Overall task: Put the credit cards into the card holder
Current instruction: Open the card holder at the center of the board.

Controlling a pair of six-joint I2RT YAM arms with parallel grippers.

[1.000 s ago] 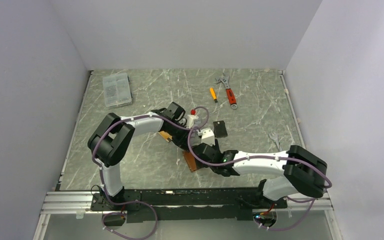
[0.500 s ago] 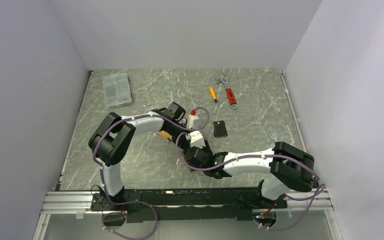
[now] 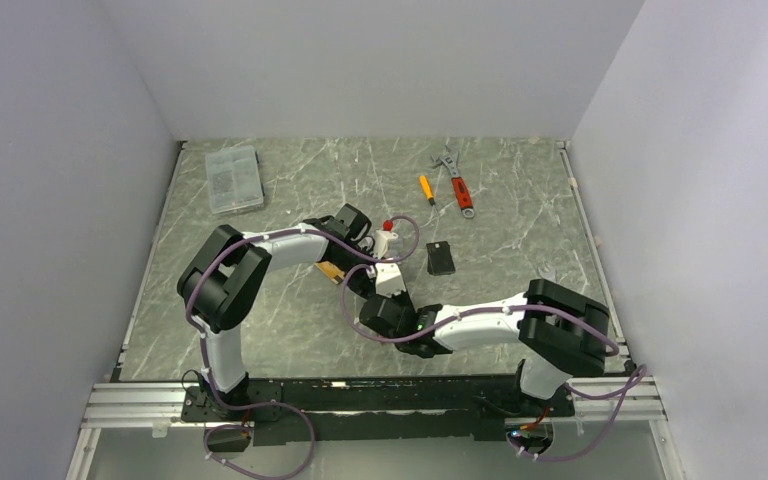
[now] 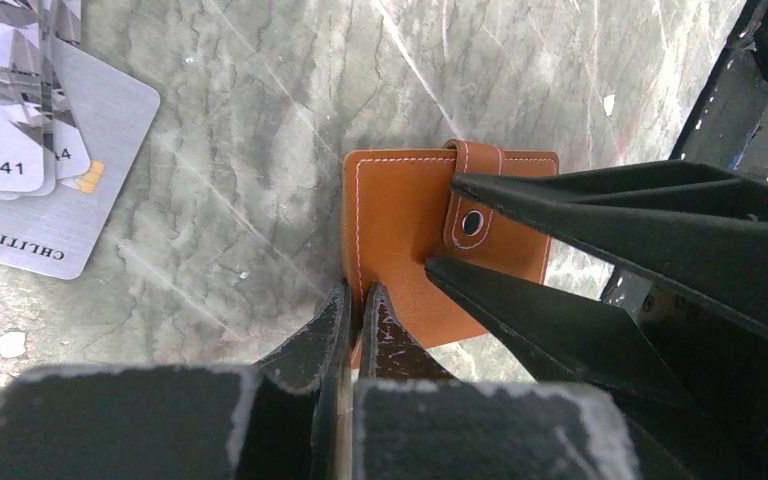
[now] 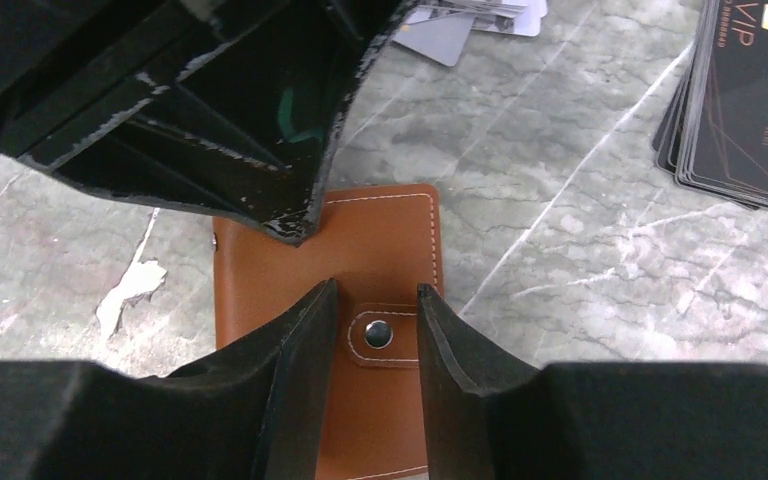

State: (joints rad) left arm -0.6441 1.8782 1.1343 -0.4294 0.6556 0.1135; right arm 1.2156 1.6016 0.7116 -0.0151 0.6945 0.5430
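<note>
- Card holder [image 5: 380,240]: tan leather, stitched edge, folded shut, lying flat on the surface [image 4: 240,120] between the two arms. Its snap tab [image 5: 378,335] is fastened over the cover.
- Credit cards: none in the holder as far as can be seen.
  - A silver-grey fan [image 4: 50,190] lies on the surface well apart from one side of the holder.
  - A black stack [image 5: 740,100] lies off to the other side.
- Left end effector [image 4: 355,295]: jaws closed together, tips down at one edge of the holder. It appears to pin the holder in place. Whether it pinches the cover edge cannot be told.
- Right end effector [image 5: 375,292]: jaws partly open and low over the holder, one finger either side of the snap tab. It has no firm hold of anything yet.
- Step in hand (judged): opening the holder, specifically getting a grip on the tab to unsnap it.
- Next move calls for:
  - closing the right jaws onto the tab
  - pulling the tab up and away from the stud while the left tips keep the holder from sliding or lifting
  - folding the cover back to expose the sleeves
- Also on the surface, far side: a clear parts box [image 3: 234,179], a wrench [image 3: 457,185] and a small screwdriver [image 3: 426,189].
</note>
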